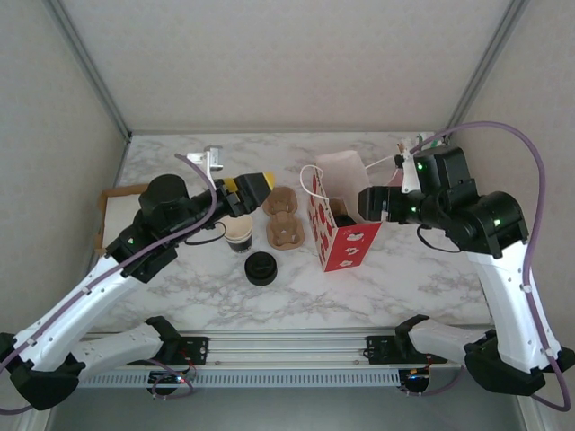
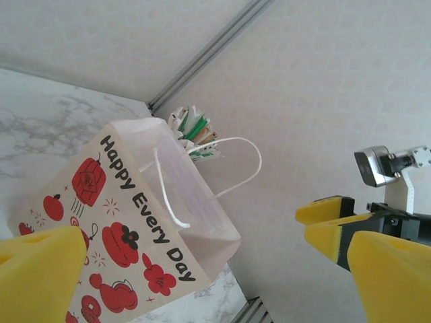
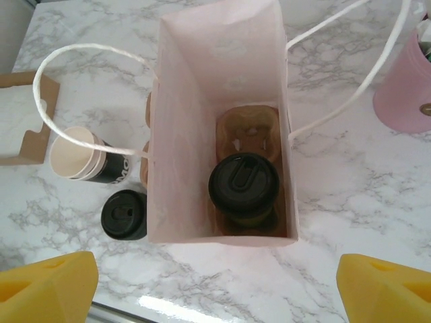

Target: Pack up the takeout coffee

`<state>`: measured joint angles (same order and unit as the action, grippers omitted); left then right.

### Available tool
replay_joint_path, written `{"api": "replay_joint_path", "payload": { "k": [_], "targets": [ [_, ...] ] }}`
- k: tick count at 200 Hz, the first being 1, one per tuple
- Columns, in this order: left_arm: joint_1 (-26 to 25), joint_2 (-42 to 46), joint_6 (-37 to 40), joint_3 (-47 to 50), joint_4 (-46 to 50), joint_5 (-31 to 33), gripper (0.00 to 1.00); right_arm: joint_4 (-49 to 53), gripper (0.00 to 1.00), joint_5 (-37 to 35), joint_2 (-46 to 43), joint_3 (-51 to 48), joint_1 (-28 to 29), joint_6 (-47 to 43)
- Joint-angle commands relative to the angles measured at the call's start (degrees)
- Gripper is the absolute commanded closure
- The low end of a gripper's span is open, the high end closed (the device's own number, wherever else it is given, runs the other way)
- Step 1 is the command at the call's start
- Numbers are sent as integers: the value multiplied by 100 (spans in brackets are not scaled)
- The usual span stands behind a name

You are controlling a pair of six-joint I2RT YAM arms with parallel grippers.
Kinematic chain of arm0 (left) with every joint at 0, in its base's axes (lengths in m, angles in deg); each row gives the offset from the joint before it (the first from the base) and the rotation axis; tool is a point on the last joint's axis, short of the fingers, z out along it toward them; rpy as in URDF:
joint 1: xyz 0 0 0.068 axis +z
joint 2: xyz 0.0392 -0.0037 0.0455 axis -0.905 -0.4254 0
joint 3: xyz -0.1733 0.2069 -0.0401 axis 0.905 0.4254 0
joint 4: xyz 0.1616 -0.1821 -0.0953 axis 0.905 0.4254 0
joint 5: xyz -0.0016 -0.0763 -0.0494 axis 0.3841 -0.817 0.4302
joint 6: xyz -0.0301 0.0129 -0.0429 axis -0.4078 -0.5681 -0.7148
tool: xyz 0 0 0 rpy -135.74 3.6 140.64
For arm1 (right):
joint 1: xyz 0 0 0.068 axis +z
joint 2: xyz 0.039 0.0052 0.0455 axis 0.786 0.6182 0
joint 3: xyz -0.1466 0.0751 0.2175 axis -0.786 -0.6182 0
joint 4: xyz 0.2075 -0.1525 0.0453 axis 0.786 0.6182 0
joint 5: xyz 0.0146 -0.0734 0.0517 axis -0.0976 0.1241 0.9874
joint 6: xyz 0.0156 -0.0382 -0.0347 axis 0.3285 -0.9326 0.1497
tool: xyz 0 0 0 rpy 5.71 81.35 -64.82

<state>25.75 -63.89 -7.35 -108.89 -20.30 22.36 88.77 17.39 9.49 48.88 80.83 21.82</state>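
The takeout coffee (image 3: 244,185) stood inside the paper bag (image 3: 222,74), low in the centre of the right wrist view, with its black lid up and a sliver of olive wall showing beneath it. It sat in the lower well of a brown pulp carrier (image 3: 248,131) at the bottom of the bag; the well above it held no cup. In the top view the bag (image 1: 346,238) stood upright just right of centre on the marbled surface (image 1: 404,269), its red printed side toward the lower edge of the frame and its mouth open.

The right end effector (image 1: 373,202) hovered at the bag's right-hand rim in the top view, and its wrist camera looked straight down into the mouth. Its yellow pads (image 3: 47,286) sat in the two bottom corners of that frame — spread wide, gripping nothing.

The left end effector (image 1: 250,189) hung left of centre in the top view, jaws wide and holding nothing, with a lidless cup (image 1: 239,233) just below it in the frame. Its yellow fingers (image 2: 40,272) framed the bag's "Happy Every Day" print in the left wrist view.

Outside the bag, a second pulp carrier (image 1: 283,215) lay just left of it. A loose black lid (image 1: 260,268) lay below the lidless cup, and a flat cardboard piece (image 1: 112,211) lay at the left edge. A pink container (image 3: 407,87) stood at the upper right of the right wrist view, apart from the bag.
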Motion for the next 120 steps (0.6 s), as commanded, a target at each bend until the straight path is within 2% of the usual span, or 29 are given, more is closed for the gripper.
{"api": "replay_joint_path", "payload": {
  "k": [1, 84, 120],
  "targets": [
    [-28, 223, -118, 140, 193, 176, 0, -41, 8, 199, -228, -153, 28, 170],
    [-31, 665, -228, 496, 565, 349, 0, -77, 7, 479, -963, -842, 26, 402],
    [-31, 851, -220, 732, 664, 460, 0, -77, 4, 538, -1201, -1171, 26, 474]
  ]
}}
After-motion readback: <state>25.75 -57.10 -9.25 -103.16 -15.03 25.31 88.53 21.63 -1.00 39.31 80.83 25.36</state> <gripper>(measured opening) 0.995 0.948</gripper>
